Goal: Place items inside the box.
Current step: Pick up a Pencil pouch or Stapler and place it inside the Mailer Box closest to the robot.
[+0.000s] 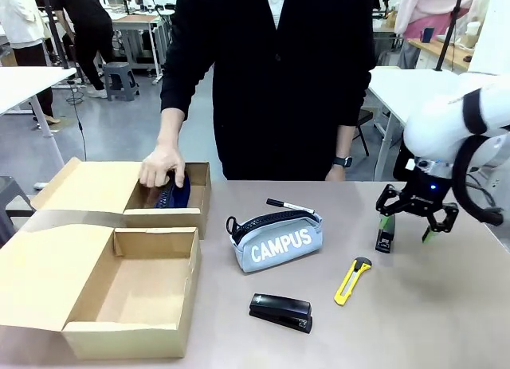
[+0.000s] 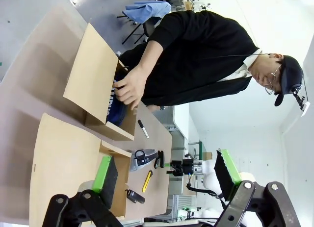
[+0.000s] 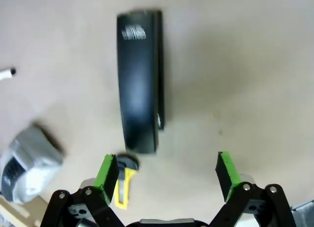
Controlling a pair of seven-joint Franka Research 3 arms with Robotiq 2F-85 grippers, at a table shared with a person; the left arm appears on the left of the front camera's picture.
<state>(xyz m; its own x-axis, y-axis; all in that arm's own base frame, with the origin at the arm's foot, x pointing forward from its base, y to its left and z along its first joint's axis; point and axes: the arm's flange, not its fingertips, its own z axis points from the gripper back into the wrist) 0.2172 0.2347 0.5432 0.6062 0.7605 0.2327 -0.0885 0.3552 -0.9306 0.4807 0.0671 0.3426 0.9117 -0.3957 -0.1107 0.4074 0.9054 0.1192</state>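
Table (image 1: 446, 321) — black stapler (image 1: 385, 240) long axis seemingly camera-to-person | right pincer (image 1: 407, 229) spread wide, empty

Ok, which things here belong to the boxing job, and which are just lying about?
Job: near box, far box, navy pouch, CAMPUS case, marker pen, near stapler, far stapler, yellow utility knife.
Lying about: grey stool, white table, both in the background.

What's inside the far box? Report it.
A navy pouch sits in the far box, the person's hand resting on it. Hand and box cover most of it; anything beneath is hidden.
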